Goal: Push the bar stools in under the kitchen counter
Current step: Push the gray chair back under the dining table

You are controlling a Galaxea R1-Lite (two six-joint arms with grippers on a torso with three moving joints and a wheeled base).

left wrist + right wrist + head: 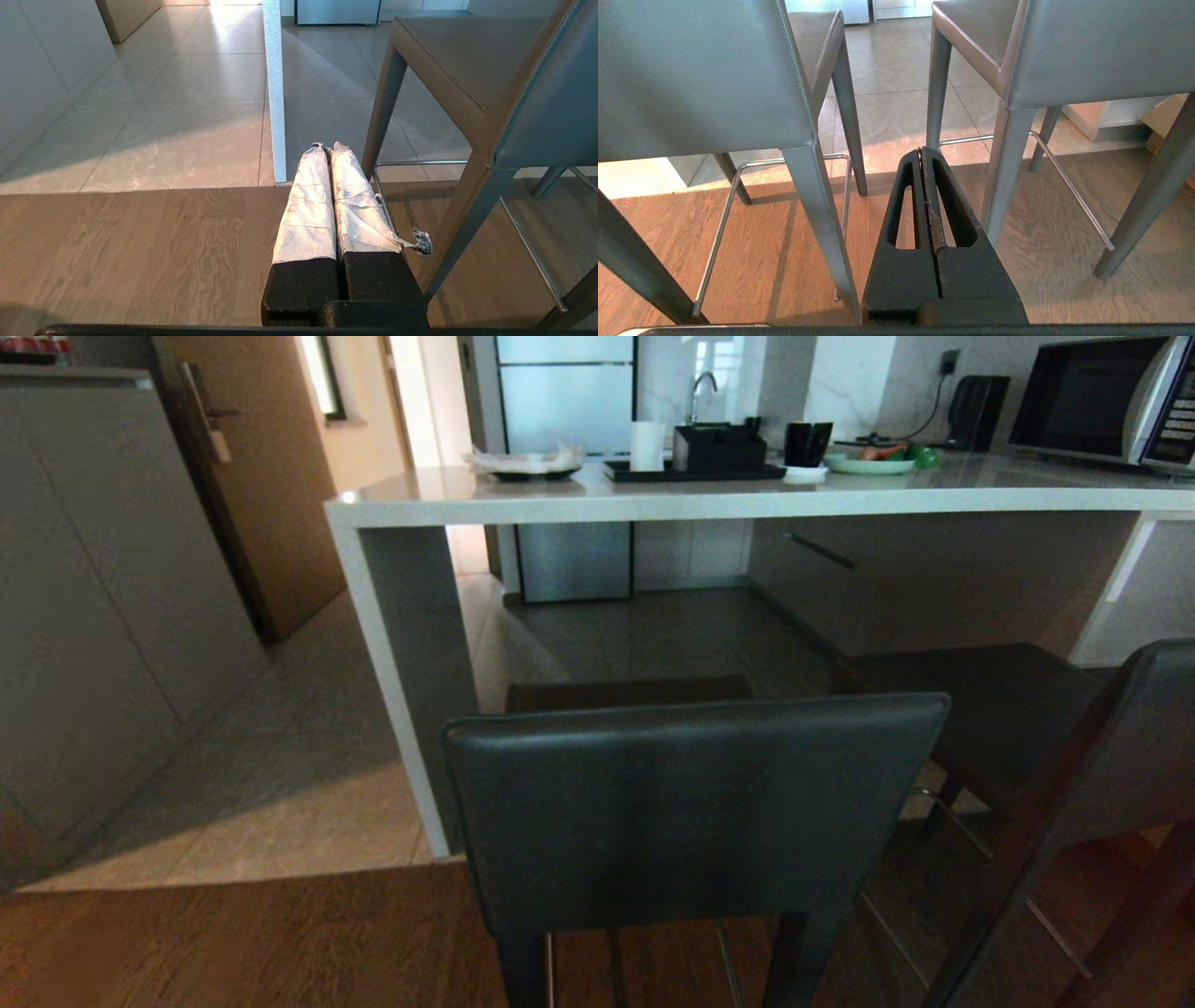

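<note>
Two bar stools stand in front of the bench (709,499), with their backrests turned toward the robot. The near stool (691,812) is straight ahead in the head view and its seat is only partly below the stone top. The second stool (1111,747) stands to the right of it, with its seat reaching toward the space under the bench. Probably both were left drawn out for sitting, so each needs a push forward on the backrest until the seat goes under the slab.

Neither arm shows in the head view. The left gripper (327,147) hangs low over the wooden floor, just beside the near stool's front leg and its thin footrest bar, and touches nothing. Its wrapped jaws are pressed together and empty. The right gripper (923,150) points into the gap between the two stools, at the height of the legs, also free of contact. Its black jaws are pressed together too and hold nothing.

Closed jaws seem sensible here, since a blunt closed tip can push a backrest without catching on it.
</note>
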